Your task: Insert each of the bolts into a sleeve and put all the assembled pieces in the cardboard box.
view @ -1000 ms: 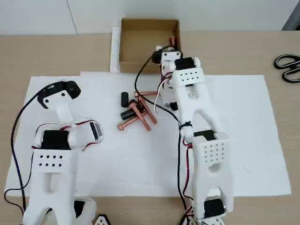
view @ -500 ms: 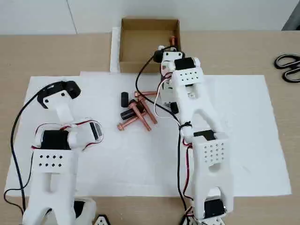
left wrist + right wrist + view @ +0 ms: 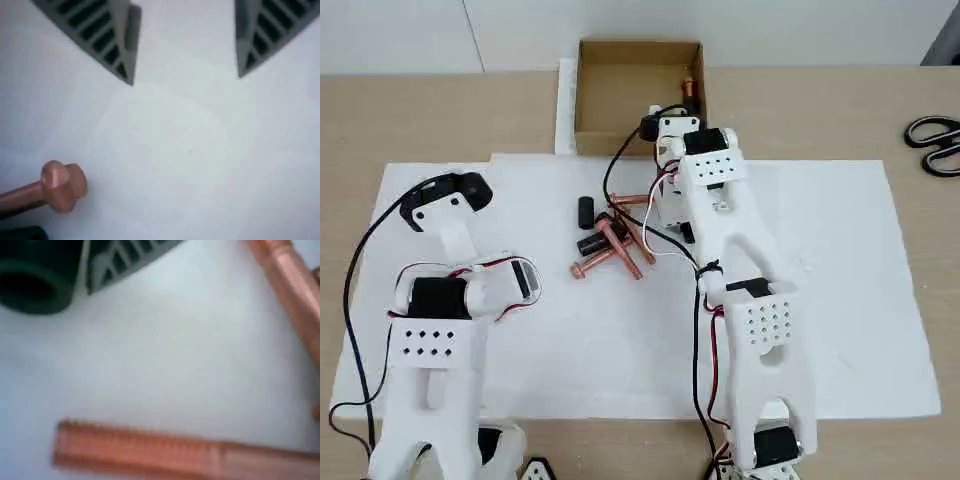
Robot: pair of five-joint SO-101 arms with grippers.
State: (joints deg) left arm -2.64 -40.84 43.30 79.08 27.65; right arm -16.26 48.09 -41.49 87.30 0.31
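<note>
As far as the left fingers (image 3: 105, 30) go: spread apart, nothing between them, hanging over the white paper (image 3: 200, 165) with a copper bolt head (image 3: 62, 185) near them
Right arm (image 3: 720, 190): stretched out over the pile, with a black sleeve (image 3: 35, 285) and a bolt shank (image 3: 150, 455) right under its camera; honestly can't tell whether its grip is open or closed
Pile: roughly four loose bolts (image 3: 598, 261) and two sleeves (image 3: 585, 212) on the paper, between the two arms
Cardboard box (image 3: 590, 90): one copper bolt (image 3: 688, 87) inside, by the wall on the right arm's side; sleeved or not, can't tell
Progress: barely started imo, nearly all the pairing and boxing is left
</note>
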